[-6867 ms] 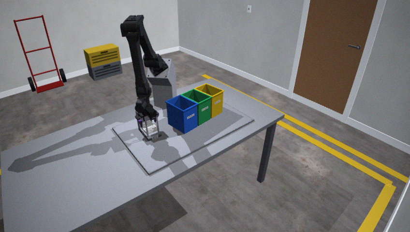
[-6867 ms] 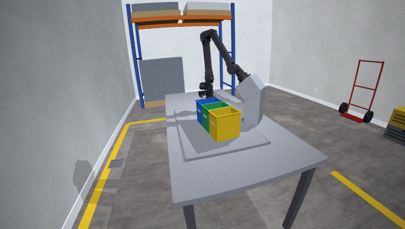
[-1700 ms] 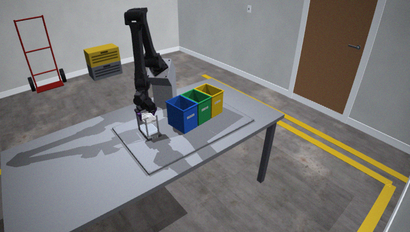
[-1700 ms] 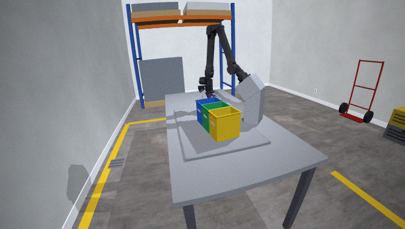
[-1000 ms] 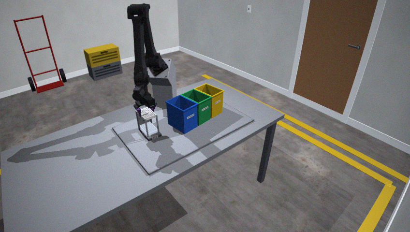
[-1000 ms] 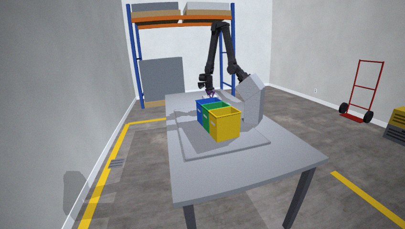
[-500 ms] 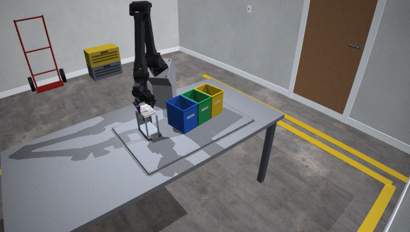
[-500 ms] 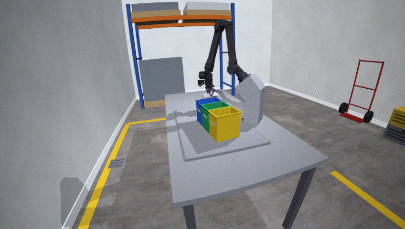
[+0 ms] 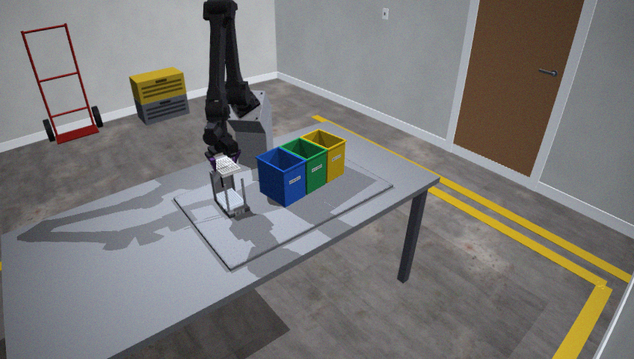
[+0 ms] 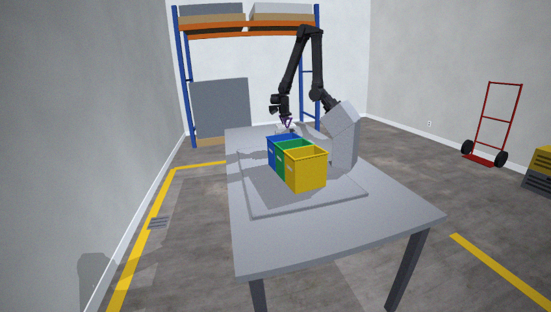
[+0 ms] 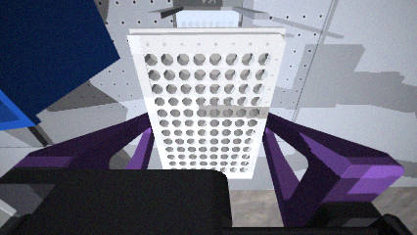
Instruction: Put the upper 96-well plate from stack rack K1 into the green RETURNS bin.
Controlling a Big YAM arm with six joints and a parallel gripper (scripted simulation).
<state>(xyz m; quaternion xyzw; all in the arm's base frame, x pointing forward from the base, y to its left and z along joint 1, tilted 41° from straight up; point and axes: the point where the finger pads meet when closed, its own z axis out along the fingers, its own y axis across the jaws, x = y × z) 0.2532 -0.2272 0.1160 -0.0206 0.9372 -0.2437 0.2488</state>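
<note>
My gripper (image 9: 222, 158) with purple fingers is shut on the upper white 96-well plate (image 9: 227, 165) and holds it just above the top of the grey stack rack K1 (image 9: 230, 195). In the wrist view the plate (image 11: 208, 103) lies between the two fingers. The lower plate (image 9: 233, 200) lies in the bottom of the rack. The green bin (image 9: 306, 162) stands upright between the blue bin (image 9: 281, 174) and the yellow bin (image 9: 328, 152), to the right of the rack. In the exterior view the gripper (image 10: 286, 121) and the plate (image 10: 284, 126) are behind the blue bin (image 10: 281, 148).
The rack and bins stand on a grey perforated mat (image 9: 279, 209) on the table. The arm's grey base block (image 9: 253, 129) is behind the bins. The blue bin's corner (image 11: 44, 54) is close on the left in the wrist view.
</note>
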